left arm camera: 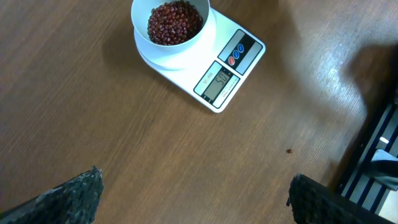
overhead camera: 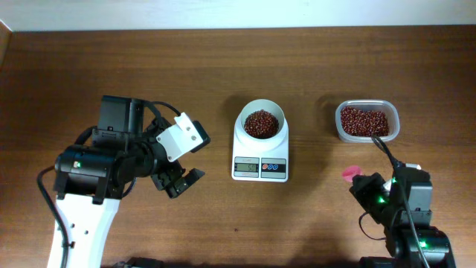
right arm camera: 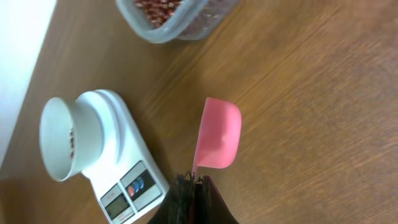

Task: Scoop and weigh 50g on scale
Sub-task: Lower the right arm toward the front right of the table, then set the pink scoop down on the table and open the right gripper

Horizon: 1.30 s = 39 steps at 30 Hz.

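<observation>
I'm seeing beans (overhead camera: 261, 123) sitting in the bowl of the scale (overhead camera: 259, 160). Left gripper (overhead camera: 181, 181) is hanging released left of it, and right gripper (right arm camera: 194, 182) is clenching pink spoon (right arm camera: 217, 134) to its right.

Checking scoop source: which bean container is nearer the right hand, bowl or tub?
The clear plastic tub, just beyond the right hand holding the pink spoon. The white bowl sits on the scale, mid-table, farther off.
</observation>
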Each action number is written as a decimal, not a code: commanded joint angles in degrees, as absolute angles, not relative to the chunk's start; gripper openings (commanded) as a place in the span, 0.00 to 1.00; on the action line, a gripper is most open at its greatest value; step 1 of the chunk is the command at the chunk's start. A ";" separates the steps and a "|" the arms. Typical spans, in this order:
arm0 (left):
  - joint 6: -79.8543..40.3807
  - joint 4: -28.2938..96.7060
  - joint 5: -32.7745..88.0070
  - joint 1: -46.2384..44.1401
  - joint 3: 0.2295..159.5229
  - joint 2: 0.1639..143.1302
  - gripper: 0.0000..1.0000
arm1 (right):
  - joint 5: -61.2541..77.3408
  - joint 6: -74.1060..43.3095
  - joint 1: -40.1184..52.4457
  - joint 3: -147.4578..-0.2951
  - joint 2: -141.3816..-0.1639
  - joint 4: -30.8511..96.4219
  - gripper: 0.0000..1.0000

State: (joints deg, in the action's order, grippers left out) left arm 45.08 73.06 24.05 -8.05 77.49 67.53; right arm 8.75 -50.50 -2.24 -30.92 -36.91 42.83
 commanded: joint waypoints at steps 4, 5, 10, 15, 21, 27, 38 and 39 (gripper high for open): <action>45.95 73.12 25.06 -7.70 78.04 67.55 0.99 | 6.37 -60.16 -1.93 -22.00 -36.47 34.79 0.04; 45.95 73.12 25.06 -7.70 78.04 67.55 0.99 | 6.39 -60.31 -1.93 -20.91 -36.47 34.74 0.04; 45.95 73.12 25.06 -7.70 78.04 67.55 0.99 | 6.35 -60.29 -1.93 -19.99 -36.47 34.65 0.15; 45.95 73.10 25.06 -7.70 78.04 67.55 0.99 | 5.26 -60.31 -1.93 -19.97 -37.98 34.61 0.16; 45.95 73.10 25.06 -7.70 78.04 67.55 0.99 | 7.27 -60.51 -1.93 -19.99 -50.22 34.00 0.16; 45.95 73.10 25.06 -7.70 78.04 67.55 0.99 | 11.62 -60.49 -1.93 -19.99 -62.37 27.66 0.35; 45.95 73.12 25.06 -7.70 78.04 67.55 0.99 | 14.57 -60.29 -1.89 -22.02 -62.30 27.86 0.99; 45.95 73.12 25.06 -7.70 78.04 67.55 0.99 | 12.51 -60.31 -1.89 -22.17 -61.17 28.53 0.99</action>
State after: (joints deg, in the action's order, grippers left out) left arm 45.23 73.17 24.05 -8.05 77.49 67.53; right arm 14.50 -60.16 -2.15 -22.70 -62.30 26.94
